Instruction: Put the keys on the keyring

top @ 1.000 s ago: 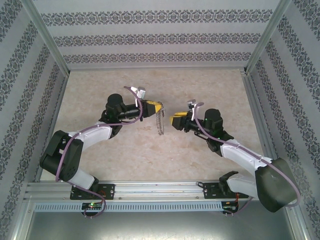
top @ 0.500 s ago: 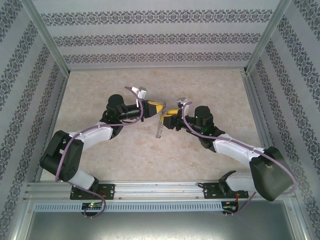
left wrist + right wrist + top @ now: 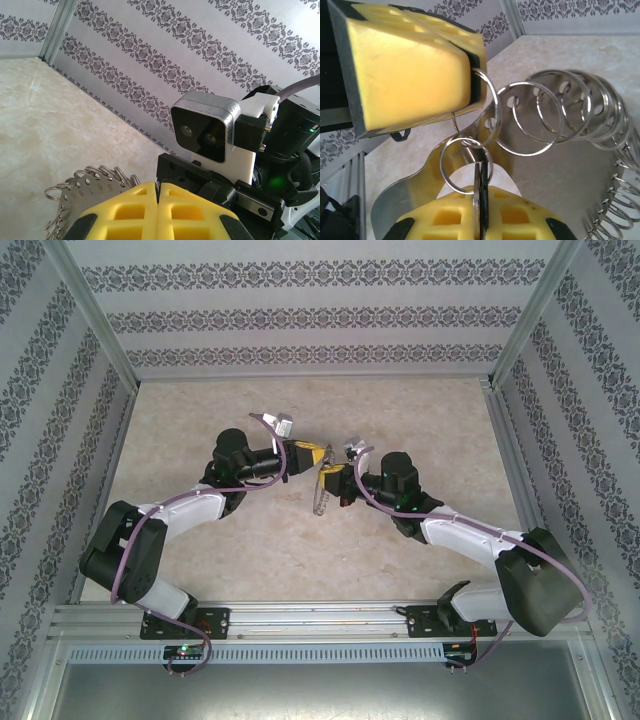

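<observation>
Now, ring and grippers: the keyring (image 3: 320, 497) hangs in the air over the middle of the table (image 3: 230, 410). It sits between the two grippers, which meet tip to tip at its upper end.
Ring's long axis: from above the hoop shows edge-on, a thin streak running from the meeting point toward the near edge of the table.
Left gripper (image 3: 311, 455): its yellow pads are pressed together on the hoop's rim. In its wrist view the fringe of small rings on a holed metal plate fans out to the left of its tips.
Right gripper (image 3: 480, 195): its pads are closed, with a thin dark edge caught in the seam and a small ring (image 3: 466, 162) looped into it just above. Whether that edge is a key I cannot tell.
Way to the rim: the hoop's rim lies just above and beyond the right tips, toward the left pad, touching or nearly so.
Nearer arm: both are at the ring. The right one grips the small piece, so it likely does the threading while the left holds steady.
In the way: the fringe loops crowd beside the grip and the left pad is close by, so there is little room to turn.
Surroundings: the patterned walls (image 3: 320, 320) stand well apart.
</observation>
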